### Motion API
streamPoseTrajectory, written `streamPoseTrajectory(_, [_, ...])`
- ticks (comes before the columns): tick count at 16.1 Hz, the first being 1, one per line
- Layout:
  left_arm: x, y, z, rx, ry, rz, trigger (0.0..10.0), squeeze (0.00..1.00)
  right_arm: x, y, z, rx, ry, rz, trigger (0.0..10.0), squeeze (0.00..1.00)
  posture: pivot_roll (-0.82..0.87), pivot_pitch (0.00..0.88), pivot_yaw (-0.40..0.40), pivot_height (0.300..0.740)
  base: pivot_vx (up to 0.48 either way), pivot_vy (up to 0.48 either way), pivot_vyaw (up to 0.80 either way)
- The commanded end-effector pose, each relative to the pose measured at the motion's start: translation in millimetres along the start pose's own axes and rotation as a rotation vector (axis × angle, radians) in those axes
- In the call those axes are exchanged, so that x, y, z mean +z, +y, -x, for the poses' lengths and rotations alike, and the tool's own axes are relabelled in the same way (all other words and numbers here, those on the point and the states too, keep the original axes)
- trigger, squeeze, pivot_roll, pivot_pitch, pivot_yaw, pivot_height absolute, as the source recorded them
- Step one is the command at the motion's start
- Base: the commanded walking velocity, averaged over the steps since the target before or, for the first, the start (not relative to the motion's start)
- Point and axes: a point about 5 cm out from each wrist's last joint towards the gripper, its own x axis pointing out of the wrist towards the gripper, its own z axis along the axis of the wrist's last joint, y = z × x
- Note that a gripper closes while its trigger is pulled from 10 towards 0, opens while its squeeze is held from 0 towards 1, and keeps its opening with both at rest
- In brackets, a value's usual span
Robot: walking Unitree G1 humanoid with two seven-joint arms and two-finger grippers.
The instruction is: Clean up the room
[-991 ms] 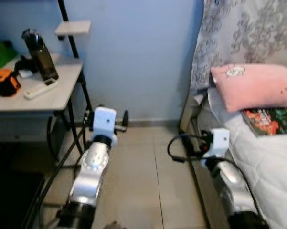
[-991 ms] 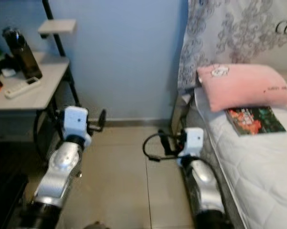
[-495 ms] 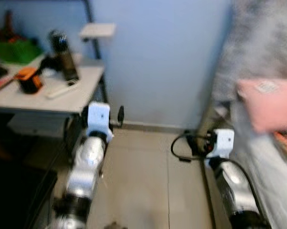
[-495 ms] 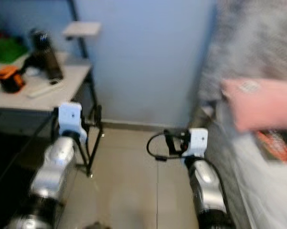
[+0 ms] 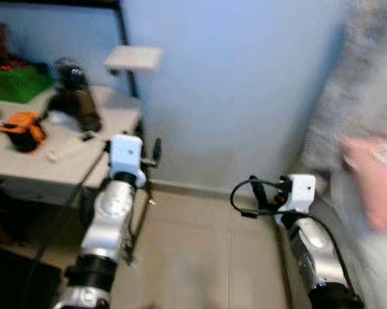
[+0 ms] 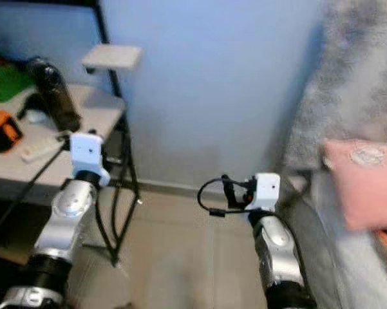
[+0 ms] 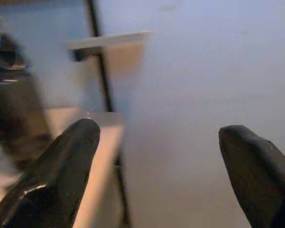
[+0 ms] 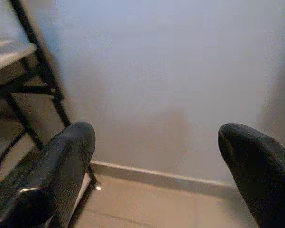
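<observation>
On desk (image 5: 26, 164), dark bottle (image 5: 80, 103), green bin (image 5: 16, 80); both claws (image 7: 156, 142) (image 8: 156, 142) empty, spread.

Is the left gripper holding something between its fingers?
No, the left gripper is open, with blue wall between its fingers.

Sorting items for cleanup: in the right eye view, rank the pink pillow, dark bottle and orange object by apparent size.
1. pink pillow, though cut off by the frame edge
2. dark bottle
3. orange object, also partly cut off

The view is blurred.

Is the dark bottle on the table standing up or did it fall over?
Standing up. The dark bottle rises straight from the table, cap on top, beside the orange thing.
</observation>
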Motion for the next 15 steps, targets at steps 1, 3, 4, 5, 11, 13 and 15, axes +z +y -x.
streamPoseTrajectory(1, [-2.3,8.9,-1.2,0.023,0.012,-0.005,10.0,0.00,1.6,6.6,-2.1,0.031,-0.008,0.019,10.0,0.00,0.04,0.000,0.004,0.740,0.480,0.000,0.00])
streamPoseTrajectory(3, [-2.5,6.1,-0.6,0.017,0.004,-0.005,10.0,0.00,2.5,10.0,-4.7,0.034,-0.013,0.022,10.0,0.00,0.05,0.000,0.001,0.740,0.480,0.000,0.00])
streamPoseTrajectory(4, [-3.3,6.0,0.2,0.018,0.005,-0.006,10.0,0.00,0.8,11.2,-3.4,0.042,-0.005,0.038,10.0,0.00,0.05,0.000,0.000,0.740,0.480,0.000,0.00])
streamPoseTrajectory(5, [-5.9,11.3,4.2,0.050,0.010,-0.007,10.0,0.00,-3.1,9.1,5.3,0.050,0.008,0.070,10.0,0.00,0.05,0.000,-0.007,0.740,0.480,0.000,0.00])
streamPoseTrajectory(11, [-14.5,-32.0,51.8,-0.073,0.155,0.090,10.0,0.00,-2.6,-32.3,69.2,-0.040,0.008,0.128,10.0,0.00,0.09,0.000,-0.069,0.740,0.000,0.000,0.00])
streamPoseTrajectory(13, [-14.5,-32.0,51.8,-0.073,0.155,0.090,10.0,0.00,-2.6,-32.3,69.2,-0.040,0.008,0.128,10.0,0.00,0.09,0.000,-0.069,0.740,0.000,0.000,0.00])
streamPoseTrajectory(15, [-14.5,-32.0,51.8,-0.073,0.155,0.090,10.0,0.00,-2.6,-32.3,69.2,-0.040,0.008,0.128,10.0,0.00,0.09,0.000,-0.069,0.740,0.000,0.000,0.00])
